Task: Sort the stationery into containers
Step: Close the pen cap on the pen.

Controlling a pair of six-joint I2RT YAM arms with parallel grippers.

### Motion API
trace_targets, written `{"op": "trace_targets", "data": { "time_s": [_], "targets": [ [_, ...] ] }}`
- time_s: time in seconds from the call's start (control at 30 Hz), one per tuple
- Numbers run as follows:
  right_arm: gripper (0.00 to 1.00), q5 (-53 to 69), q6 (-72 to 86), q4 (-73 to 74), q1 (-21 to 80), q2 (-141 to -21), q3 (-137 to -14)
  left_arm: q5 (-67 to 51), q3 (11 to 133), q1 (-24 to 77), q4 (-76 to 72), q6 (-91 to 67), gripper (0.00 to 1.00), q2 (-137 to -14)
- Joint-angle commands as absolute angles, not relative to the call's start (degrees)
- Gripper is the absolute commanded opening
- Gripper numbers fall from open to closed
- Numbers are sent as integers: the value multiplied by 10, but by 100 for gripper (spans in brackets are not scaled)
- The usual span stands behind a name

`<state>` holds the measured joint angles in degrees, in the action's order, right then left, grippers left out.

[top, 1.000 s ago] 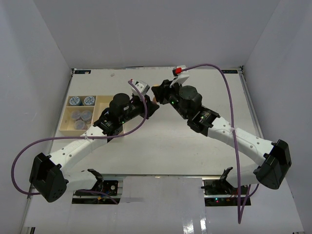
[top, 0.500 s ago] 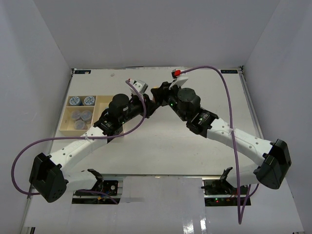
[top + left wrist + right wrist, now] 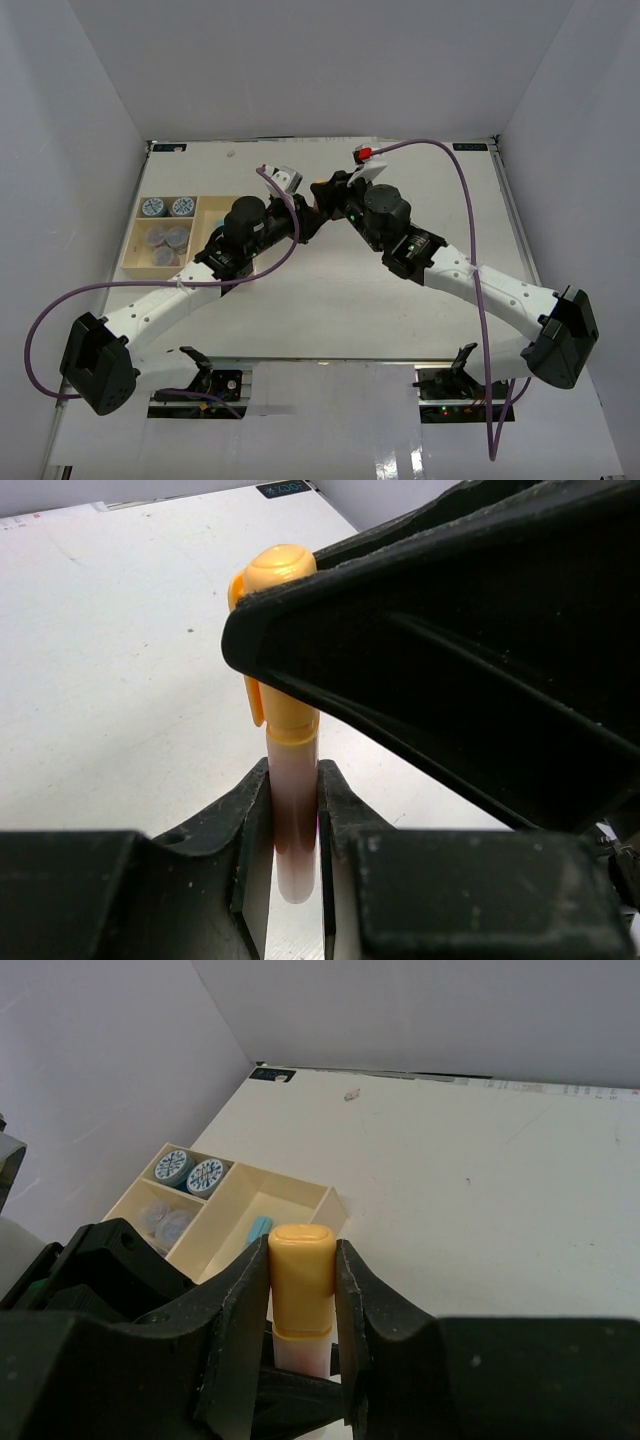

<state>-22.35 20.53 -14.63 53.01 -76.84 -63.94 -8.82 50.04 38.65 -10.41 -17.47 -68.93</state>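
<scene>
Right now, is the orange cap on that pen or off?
On: orange cap sits flush on the pale body; right gripper clamps the cap, left gripper the body.

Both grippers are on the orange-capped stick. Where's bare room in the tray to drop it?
The long compartment along the right side of the tray has bare floor at its far end; a blue stick lies nearer. The left cells are crowded with blue-lidded jars and grey-purple jars.

left claw point(image 3: 293, 785) and right claw point(image 3: 302, 1260) clamped, tips meeting.
</scene>
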Motion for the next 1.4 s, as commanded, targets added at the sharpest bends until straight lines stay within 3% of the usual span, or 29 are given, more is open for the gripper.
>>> {"op": "trace_targets", "data": {
  "time_s": [0.0,0.5,1.37],
  "targets": [
    [8,-223,193,-92,541,-767,-625,-61,521,388,-183,-171,0,-676],
    [8,-149,185,-48,541,-769,-580,-114,546,388,-242,-170,0,-695],
    [8,-97,255,47,552,-791,-487,-50,603,374,-311,-145,0,-693]
  ]
}}
